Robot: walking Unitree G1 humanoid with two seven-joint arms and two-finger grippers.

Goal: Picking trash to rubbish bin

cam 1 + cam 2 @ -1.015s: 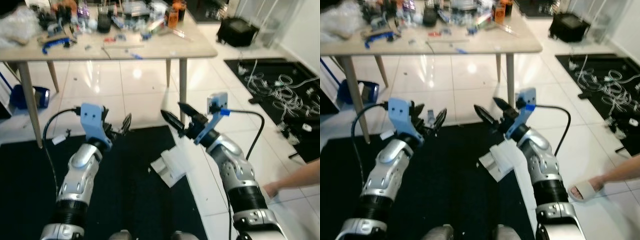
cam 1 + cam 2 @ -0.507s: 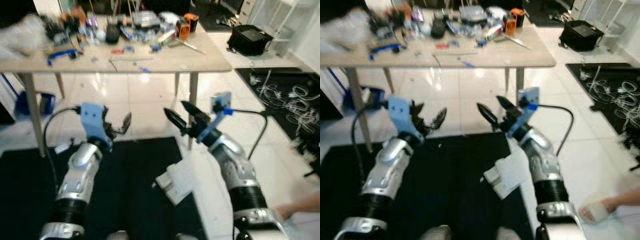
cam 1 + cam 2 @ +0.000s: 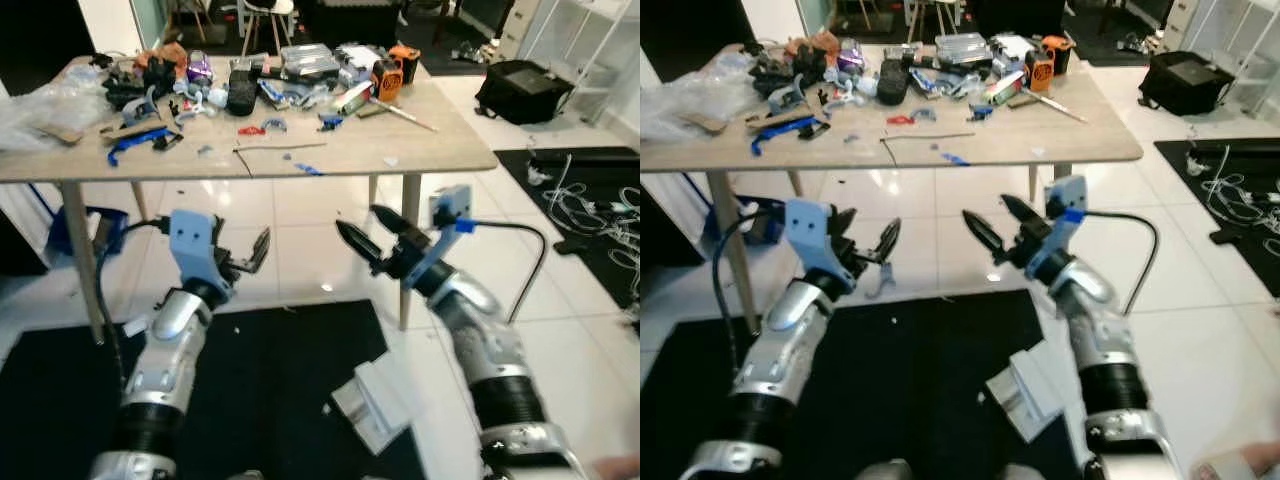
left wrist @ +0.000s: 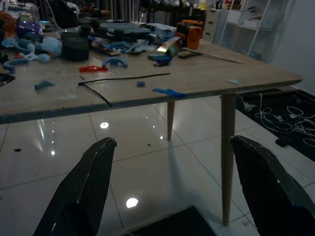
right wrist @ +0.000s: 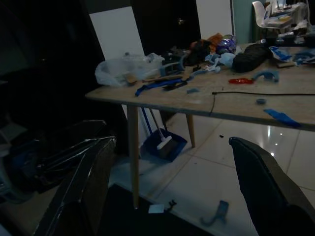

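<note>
Our left tool (image 3: 250, 262) and right tool (image 3: 372, 238) are both raised in front of us at chest height, fingers spread wide and holding nothing. We judge this to be a ready carrying pose while we look for what to pick, not a reach. Both point toward the tabletop (image 3: 400, 150) ahead, so each wrist view looks along its own fingers at the table's edge and legs.

Below and between the arms, a piece of white folded packaging (image 3: 375, 402) lies on the floor, straddling the edge of the black mat (image 3: 280, 400) and the white tiles (image 3: 300, 240). It is the likeliest trash within reach, and sits nearer the right arm. A small blue scrap (image 5: 219, 211) lies on the tiles too.

The tabletop is crowded with tools, blue parts, a clear plastic bag (image 3: 45, 100) and an orange container (image 3: 385, 75). In the right wrist view a blue dustpan can be made out under the table.
</note>
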